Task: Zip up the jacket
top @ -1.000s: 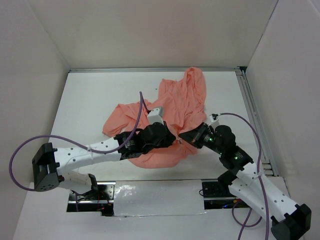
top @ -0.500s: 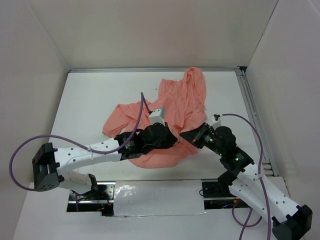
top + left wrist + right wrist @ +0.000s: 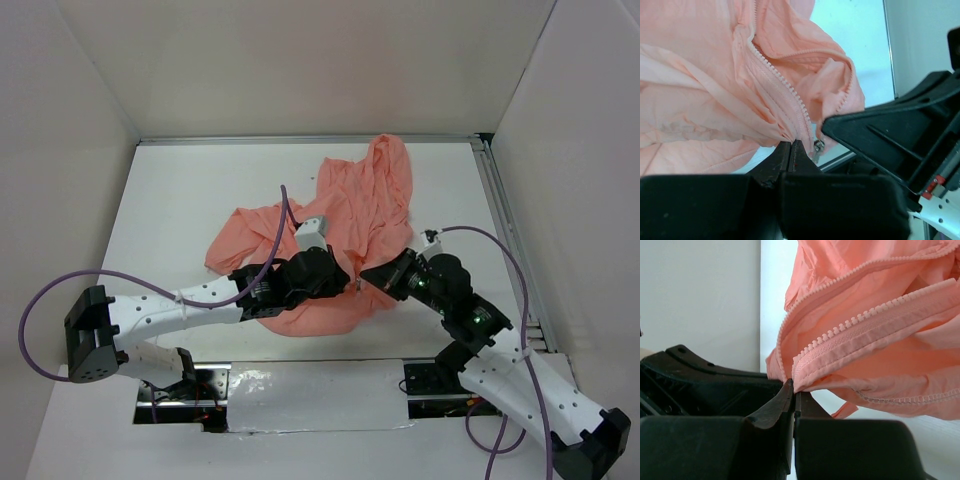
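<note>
A large salmon-pink jacket [image 3: 352, 205] of thin, wrinkled fabric lies crumpled mid-way across the white tabletop [image 3: 170, 200]. Over the last second almost nothing has moved; both arms only shifted slightly at its near hem. The left gripper [image 3: 791, 145] is pressed together, pinching the hem beside the small metal zipper slider [image 3: 818, 145]. The right gripper [image 3: 792, 386] likewise pinches the end of the opposite row of pale zipper teeth [image 3: 860, 320]. The two tracks sit close but unjoined, so zipping seems not yet begun.
</note>
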Controlling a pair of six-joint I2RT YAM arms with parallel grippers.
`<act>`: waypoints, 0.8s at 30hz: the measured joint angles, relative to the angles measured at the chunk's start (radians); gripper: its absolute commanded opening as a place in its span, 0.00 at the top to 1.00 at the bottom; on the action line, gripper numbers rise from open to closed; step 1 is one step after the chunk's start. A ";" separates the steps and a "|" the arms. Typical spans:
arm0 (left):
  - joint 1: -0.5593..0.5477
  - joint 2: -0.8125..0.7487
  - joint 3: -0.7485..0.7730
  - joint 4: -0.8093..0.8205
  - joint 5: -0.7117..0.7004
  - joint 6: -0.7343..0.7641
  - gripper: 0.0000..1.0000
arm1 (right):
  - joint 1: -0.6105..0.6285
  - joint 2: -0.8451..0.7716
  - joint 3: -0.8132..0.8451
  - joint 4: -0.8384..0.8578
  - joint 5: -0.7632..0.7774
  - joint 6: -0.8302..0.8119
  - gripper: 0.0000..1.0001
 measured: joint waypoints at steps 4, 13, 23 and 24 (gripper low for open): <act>0.000 0.000 0.000 -0.007 -0.022 0.000 1.00 | 0.001 -0.014 0.003 -0.046 -0.005 -0.014 1.00; 0.000 0.000 0.000 -0.012 -0.037 -0.001 1.00 | 0.001 0.005 0.003 -0.052 -0.050 -0.022 1.00; 0.000 0.002 0.000 -0.012 -0.037 0.000 1.00 | 0.001 0.034 0.012 -0.034 -0.047 -0.022 1.00; 0.000 0.003 0.000 -0.011 -0.037 0.000 1.00 | 0.001 0.036 0.017 -0.032 -0.045 -0.022 1.00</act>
